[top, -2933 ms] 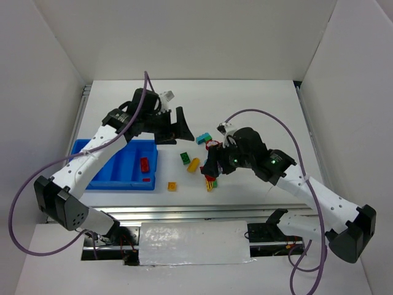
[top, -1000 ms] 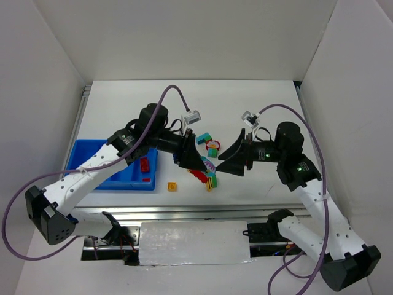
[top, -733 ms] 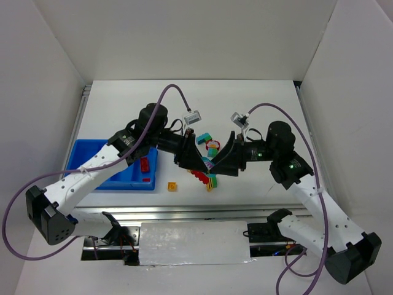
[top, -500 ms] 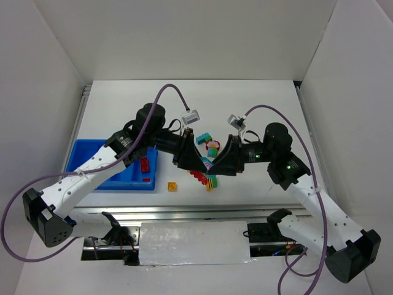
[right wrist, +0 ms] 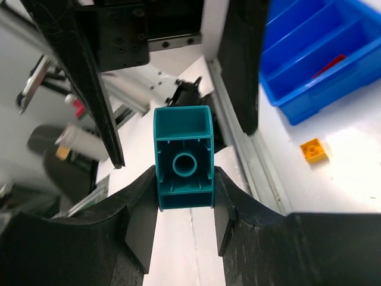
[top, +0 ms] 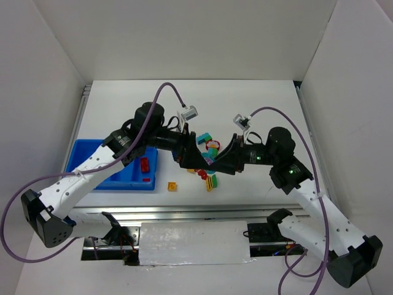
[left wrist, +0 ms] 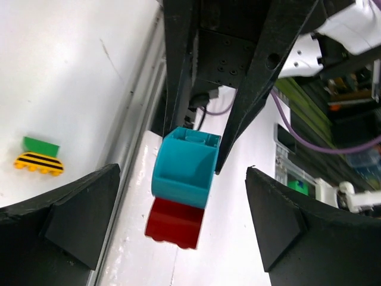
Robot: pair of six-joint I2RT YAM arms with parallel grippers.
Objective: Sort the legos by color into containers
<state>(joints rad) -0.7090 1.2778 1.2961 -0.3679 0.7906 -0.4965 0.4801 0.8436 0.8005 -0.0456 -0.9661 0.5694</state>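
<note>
My right gripper (right wrist: 184, 179) is shut on a teal brick (right wrist: 183, 156), its pads flat against both sides. A red brick (left wrist: 172, 223) sits against that teal brick (left wrist: 184, 167) and hangs with it above the table. My left gripper (left wrist: 183, 179) stands wide open around the pair without touching them. From above, the left gripper (top: 191, 158) and right gripper (top: 214, 165) meet nose to nose over the loose legos. The blue tray (top: 80, 147) lies to the left with a red brick (top: 144, 165) in its rightmost compartment.
An orange brick (top: 172, 185) lies near the tray's front right corner. A yellow and green striped piece (top: 212, 181) rests near the front edge. A teal brick (top: 204, 137) and a teal and red piece (top: 213, 147) lie behind the grippers.
My left gripper is still wide open. My right gripper has moved in to meet it and closed on the teal brick.
</note>
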